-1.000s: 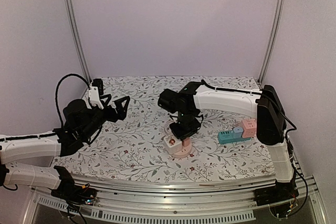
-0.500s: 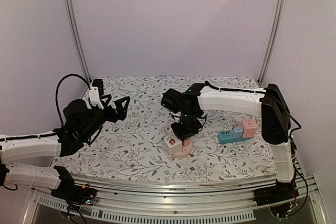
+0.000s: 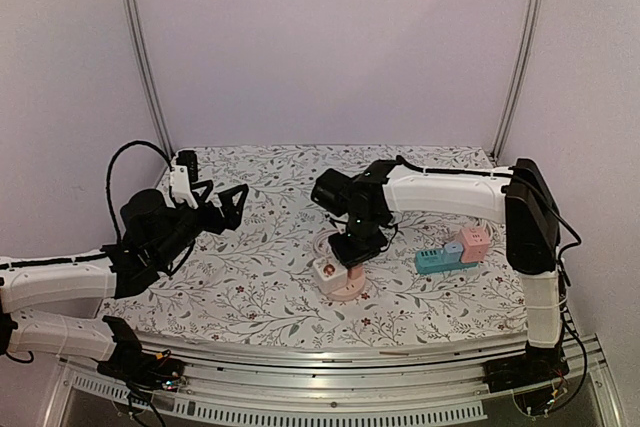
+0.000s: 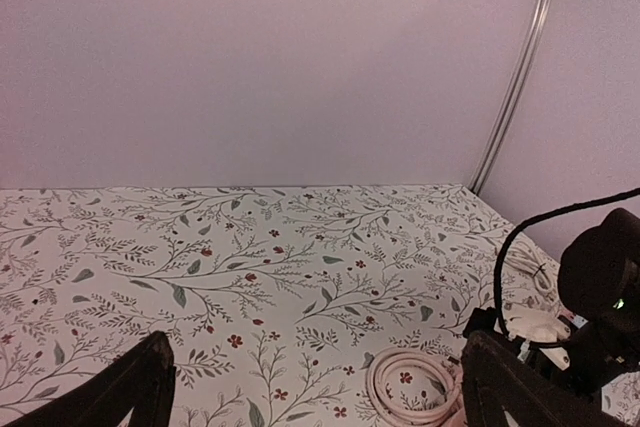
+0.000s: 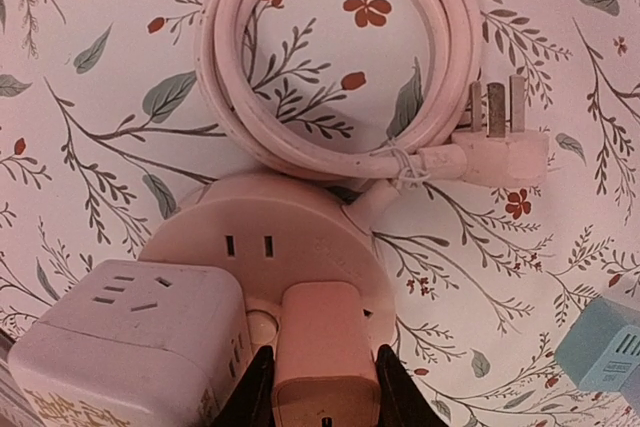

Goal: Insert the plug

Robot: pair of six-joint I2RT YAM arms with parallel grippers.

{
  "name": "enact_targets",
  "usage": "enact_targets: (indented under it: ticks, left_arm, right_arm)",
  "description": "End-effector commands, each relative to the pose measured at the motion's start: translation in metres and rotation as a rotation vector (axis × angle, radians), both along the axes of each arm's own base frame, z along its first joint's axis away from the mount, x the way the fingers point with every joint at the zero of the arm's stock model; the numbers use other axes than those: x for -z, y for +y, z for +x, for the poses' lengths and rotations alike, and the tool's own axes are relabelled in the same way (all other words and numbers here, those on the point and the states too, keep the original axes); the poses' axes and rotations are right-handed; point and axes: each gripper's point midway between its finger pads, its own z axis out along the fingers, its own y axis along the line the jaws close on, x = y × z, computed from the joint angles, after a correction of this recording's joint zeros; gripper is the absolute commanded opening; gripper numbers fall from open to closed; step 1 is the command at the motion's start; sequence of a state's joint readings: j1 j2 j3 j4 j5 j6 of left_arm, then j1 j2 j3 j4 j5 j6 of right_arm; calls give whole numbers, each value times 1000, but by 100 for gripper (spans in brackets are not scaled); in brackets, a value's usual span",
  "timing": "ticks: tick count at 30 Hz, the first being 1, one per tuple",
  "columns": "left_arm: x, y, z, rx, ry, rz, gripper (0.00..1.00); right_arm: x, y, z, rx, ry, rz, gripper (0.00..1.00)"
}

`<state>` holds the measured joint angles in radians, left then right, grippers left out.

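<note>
A pink plug block [image 5: 322, 342] stands on the round pink socket base [image 5: 300, 232], next to a white cube adapter [image 5: 130, 347] that sits on the same base. My right gripper [image 5: 322, 387] is shut on the pink plug, one black finger tight against each side. In the top view the right gripper [image 3: 353, 253] points down over the base [image 3: 347, 291] at the table's middle. My left gripper [image 3: 222, 202] is open and empty, held above the table's left side, well apart from the base.
The base's pink cable [image 5: 340, 57] lies coiled just beyond it, ending in a three-prong plug [image 5: 500, 142]. A blue strip [image 3: 440, 261] with a pink cube [image 3: 474, 243] lies to the right. The left wrist view shows the coil [image 4: 410, 387] and right arm [image 4: 600, 287].
The right arm's wrist has shifted slightly to the right over the base, still on the pink plug. The left arm has not moved.
</note>
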<state>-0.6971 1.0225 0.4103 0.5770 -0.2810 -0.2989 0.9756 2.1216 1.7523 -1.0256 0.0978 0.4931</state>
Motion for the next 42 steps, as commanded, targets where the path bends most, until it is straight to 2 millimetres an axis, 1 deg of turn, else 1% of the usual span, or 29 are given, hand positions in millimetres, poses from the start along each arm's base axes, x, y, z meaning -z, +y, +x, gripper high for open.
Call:
enact_targets:
  ticks: [1, 8, 11, 14, 18, 21, 23, 24, 25, 26, 27, 28, 29, 30, 31, 32, 33, 35, 37, 38, 39, 40, 41, 42]
  left_arm:
    - [8, 6, 1, -11, 15, 27, 99]
    - [9, 7, 0, -14, 14, 31, 99]
    - [8, 7, 1, -17, 13, 32, 99]
    - [8, 8, 1, -18, 12, 34, 99]
    - [9, 8, 1, -21, 12, 41, 99]
    - [9, 8, 2, -24, 11, 42, 99]
    - [10, 8, 2, -26, 10, 46, 99]
    - [11, 8, 2, -27, 12, 48, 99]
    - [10, 9, 3, -30, 11, 49, 99]
    - [11, 9, 3, -31, 12, 52, 99]
    - [11, 9, 3, -32, 12, 51, 99]
    - [10, 9, 3, -33, 10, 52, 99]
    - [10, 10, 3, -34, 9, 53, 99]
    - [11, 10, 3, -36, 10, 54, 99]
    - [11, 11, 3, -38, 10, 55, 99]
    - [11, 11, 3, -39, 10, 56, 99]
    - [11, 11, 3, -39, 8, 55, 99]
    - [11, 10, 3, -37, 9, 55, 99]
    - [11, 10, 3, -34, 10, 56, 99]
    - [11, 11, 3, -38, 11, 57, 99]
    - [11, 11, 3, -40, 11, 57, 99]
    - [10, 12, 3, -41, 10, 55, 99]
    - [10, 12, 3, -41, 10, 54, 99]
    - [10, 12, 2, -40, 10, 53, 99]
  right_arm:
    - [2, -10, 1, 37, -2, -12, 32]
    - [-40, -11, 14, 54, -85, 48, 67]
    - [-56, -11, 20, 56, -118, 69, 77]
    - [-69, -13, 25, 55, -149, 73, 81]
    - [-89, -21, 33, 64, -212, 72, 82]
    - [-109, -33, 47, 98, -317, 56, 82]
    - [-122, -39, 57, 127, -419, 71, 82]
    - [-119, -45, 60, 139, -456, 62, 83]
    - [-128, -50, 65, 165, -521, 81, 92]
    - [-142, -61, 70, 201, -600, 95, 98]
    - [-145, -68, 72, 230, -652, 98, 99]
    - [-155, -76, 75, 268, -712, 122, 99]
    - [-159, -82, 76, 275, -759, 128, 99]
    - [-174, -89, 76, 294, -822, 154, 99]
    - [-179, -99, 78, 312, -878, 146, 99]
    - [-191, -108, 79, 350, -940, 160, 99]
    - [-202, -120, 76, 363, -979, 153, 99]
    - [-207, -130, 74, 357, -980, 152, 99]
    - [-209, -131, 66, 311, -960, 178, 99]
    - [-209, -129, 61, 278, -949, 211, 99]
    - [-206, -125, 57, 244, -938, 242, 99]
    - [-211, -126, 50, 206, -948, 276, 99]
    - [-209, -127, 47, 183, -955, 294, 99]
    - [-211, -131, 43, 182, -971, 311, 99]
